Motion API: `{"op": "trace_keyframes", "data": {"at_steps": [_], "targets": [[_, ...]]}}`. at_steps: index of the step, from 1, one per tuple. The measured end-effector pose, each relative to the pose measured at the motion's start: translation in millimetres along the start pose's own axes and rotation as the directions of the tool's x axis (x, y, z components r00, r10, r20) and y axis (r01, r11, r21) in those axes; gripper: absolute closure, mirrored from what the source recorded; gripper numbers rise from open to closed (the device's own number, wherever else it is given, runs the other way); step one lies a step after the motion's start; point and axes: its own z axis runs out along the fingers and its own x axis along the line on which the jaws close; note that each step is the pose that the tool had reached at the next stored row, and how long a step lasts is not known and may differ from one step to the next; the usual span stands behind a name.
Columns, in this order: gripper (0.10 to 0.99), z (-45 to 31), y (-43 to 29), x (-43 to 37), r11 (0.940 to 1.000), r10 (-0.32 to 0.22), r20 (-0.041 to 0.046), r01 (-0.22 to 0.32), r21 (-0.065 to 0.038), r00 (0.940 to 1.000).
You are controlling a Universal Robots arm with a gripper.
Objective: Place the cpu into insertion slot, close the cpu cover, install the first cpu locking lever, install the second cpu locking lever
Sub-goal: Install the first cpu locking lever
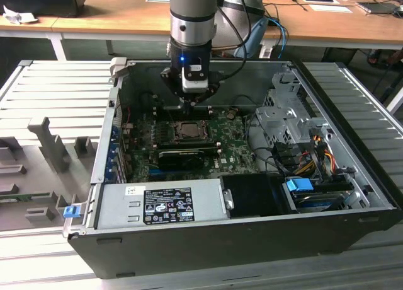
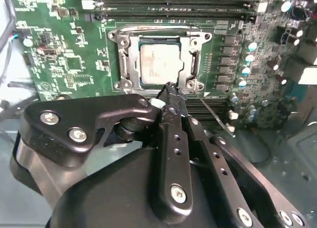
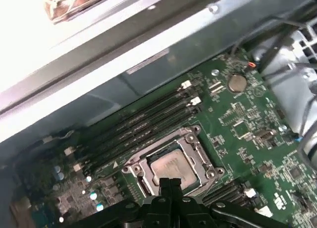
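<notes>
The black metal fingers [image 2: 174,120] are squeezed tight together w/ no gap & nothing btwn them. The small flat square silver-grey metal cpu [image 2: 158,64] lies flat in the square black-rimmed slot [image 2: 163,39], right past the fingertips. The thin silver metal frame cover [image 2: 126,59] is down around the cpu. The tips sit over the cover's near edge; can't tell if they touch. A thin metal rod [image 2: 214,113] sticks out beside the fingers. All of it is on the green board [image 2: 74,64] inside the open dark pc case [image 1: 252,239].
</notes>
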Motion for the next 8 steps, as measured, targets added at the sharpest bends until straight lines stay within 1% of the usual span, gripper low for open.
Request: {"op": "trace_keyframes", "data": {"at_steps": [1,2,3,4,5,7,8], "targets": [[0.98,0.6,-0.4,0.6,0.9999,-0.016,-0.0025,0.016,0.001,0.9999],[0.98,1.3,-0.8,1.4,0.9989,-0.046,-0.0041,0.046,0.002,0.9989],[0.98,2.3,-0.9,1.4,0.993,-0.118,-0.0077,0.118,0.003,0.993],[0.98,2.8,-1.0,1.4,0.9857,-0.168,-0.0103,0.168,0.003,0.9857],[0.98,2.9,-0.9,1.4,0.979,-0.204,-0.0121,0.204,0.003,0.979],[0.98,3.2,-1.0,1.4,0.9606,-0.278,-0.016,0.278,0.004,0.9605],[0.98,3.3,-1.0,1.4,0.9501,-0.312,-0.0178,0.312,0.004,0.95]]}}
